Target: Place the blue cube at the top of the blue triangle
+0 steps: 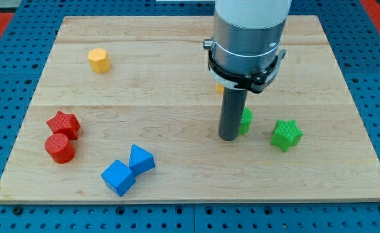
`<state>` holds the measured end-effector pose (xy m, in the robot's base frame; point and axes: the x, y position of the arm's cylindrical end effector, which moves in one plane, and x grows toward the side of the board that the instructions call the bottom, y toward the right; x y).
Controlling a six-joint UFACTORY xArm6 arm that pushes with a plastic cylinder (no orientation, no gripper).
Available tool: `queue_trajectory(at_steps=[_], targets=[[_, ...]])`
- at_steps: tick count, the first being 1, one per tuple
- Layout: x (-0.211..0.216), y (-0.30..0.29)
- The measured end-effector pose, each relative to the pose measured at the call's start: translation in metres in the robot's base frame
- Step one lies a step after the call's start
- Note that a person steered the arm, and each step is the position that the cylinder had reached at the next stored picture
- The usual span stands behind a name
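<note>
The blue cube (pixel 118 177) lies near the view's bottom, left of centre. The blue triangle (pixel 142 158) touches it on its upper right side. My tip (pixel 228 138) rests on the board right of centre, far to the right of both blue blocks and slightly above them. It stands against the left side of a green block (pixel 246 121) that the rod partly hides.
A green star (pixel 286 134) lies right of the tip. A red star (pixel 63 123) and a red cylinder (pixel 60 147) sit at the left edge. A yellow hexagon (pixel 99 59) is at the upper left. A yellow block (pixel 219 88) peeks from behind the arm.
</note>
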<state>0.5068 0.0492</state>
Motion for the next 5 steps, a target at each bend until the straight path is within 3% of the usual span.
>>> queue_trajectory(at_steps=[1,2,3,4,5], targets=[[-0.016,-0.053],[0.016,-0.041],[0.103,-0.027],[0.112,-0.047],[0.111,-0.109]])
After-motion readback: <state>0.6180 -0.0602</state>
